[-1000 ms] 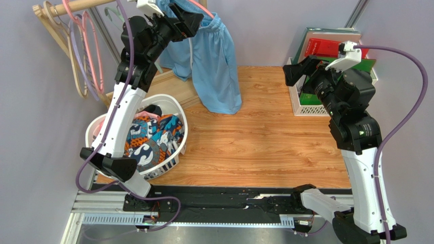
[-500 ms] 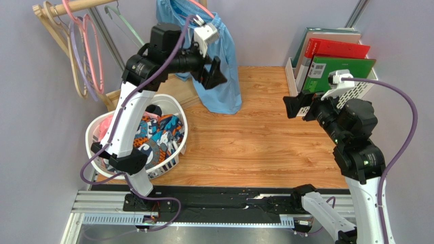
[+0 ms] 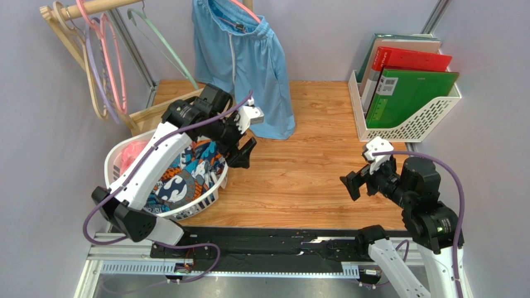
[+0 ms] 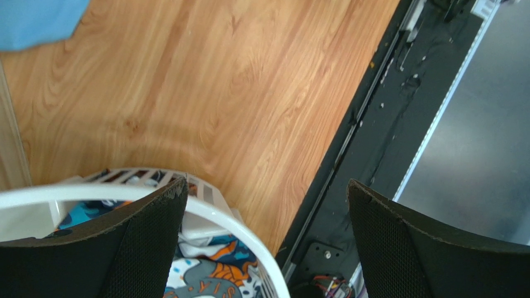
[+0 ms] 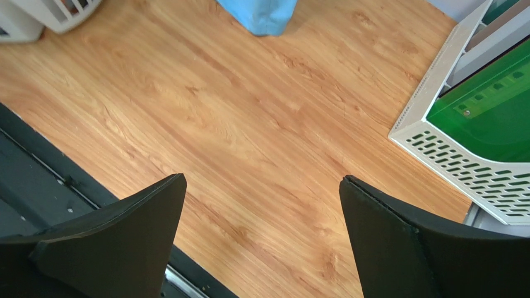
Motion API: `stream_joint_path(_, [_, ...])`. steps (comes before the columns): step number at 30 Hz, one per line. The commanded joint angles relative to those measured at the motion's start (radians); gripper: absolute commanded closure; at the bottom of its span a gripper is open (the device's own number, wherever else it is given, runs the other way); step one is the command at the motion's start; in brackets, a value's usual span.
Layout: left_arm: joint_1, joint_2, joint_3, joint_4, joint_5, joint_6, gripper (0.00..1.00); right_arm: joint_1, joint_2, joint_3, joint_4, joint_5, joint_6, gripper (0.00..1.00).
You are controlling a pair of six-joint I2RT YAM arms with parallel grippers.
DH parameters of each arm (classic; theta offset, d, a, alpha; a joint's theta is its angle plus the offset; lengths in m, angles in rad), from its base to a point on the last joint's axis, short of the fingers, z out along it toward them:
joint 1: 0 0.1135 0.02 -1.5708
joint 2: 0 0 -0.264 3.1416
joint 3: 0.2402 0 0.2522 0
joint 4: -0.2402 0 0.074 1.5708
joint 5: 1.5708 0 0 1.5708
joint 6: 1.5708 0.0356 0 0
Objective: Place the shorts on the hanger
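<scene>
text: none legible | green folder label — perhaps print, too small

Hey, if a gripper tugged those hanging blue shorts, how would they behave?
Probably floppy: the shorts hang in soft vertical folds. Likely light, since a thin hanger carries them. A tug might swing them or slip them off.

Shorts hang on hanger at back centre, above table. Basket w/ clothes in it sits front-left; my L gripper hovers by its right rim. File rack stands back-right. My R gripper is front-right, well apart from rack.
</scene>
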Motion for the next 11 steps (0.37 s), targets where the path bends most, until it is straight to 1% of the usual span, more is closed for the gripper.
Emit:
stream_joint_path(1, [-0.001, -0.100, -0.128, 0.111, -0.062, 0.015, 0.01, -0.004, -0.035, -0.044, -0.065, -0.005, -0.134, 0.00])
stream_joint_path(4, [0.000, -0.128, -0.184, 0.125, -0.090, -0.009, 0.01, -0.004, -0.046, -0.062, -0.072, 0.017, -0.169, 0.00])
stream_joint_path(7, [0.000, -0.152, -0.214, 0.135, -0.099, -0.016, 0.01, -0.004, -0.043, -0.059, -0.078, -0.002, -0.176, 0.00])
stream_joint_path(11, [-0.001, -0.175, -0.224, 0.152, -0.181, -0.028, 0.01, -0.004, -0.020, -0.059, -0.081, -0.003, -0.182, 0.00])
